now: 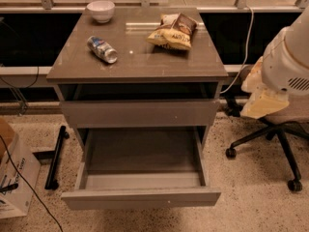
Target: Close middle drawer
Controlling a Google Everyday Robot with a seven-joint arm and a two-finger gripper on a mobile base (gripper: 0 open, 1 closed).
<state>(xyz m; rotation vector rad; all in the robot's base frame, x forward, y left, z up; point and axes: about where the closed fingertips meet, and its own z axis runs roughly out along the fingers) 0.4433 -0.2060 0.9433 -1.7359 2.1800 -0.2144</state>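
Observation:
The middle drawer (141, 197) is pulled far out of the grey-brown cabinet (137, 64). Its flat handleless front faces me, and its empty floor (142, 151) and box sides show. Above it, another drawer front (140, 113) sits nearly flush, with a dark gap under the cabinet top. My white arm (288, 62), with cream-coloured fingers (263, 100), hangs at the right edge. It is to the right of the cabinet and touches nothing. The gripper itself is in view.
On the cabinet top are a white bowl (101, 10), a lying can (102, 49) and a chip bag (173, 31). A black office chair (270, 139) stands at the right. A cardboard box (14, 178) and cables lie at the left.

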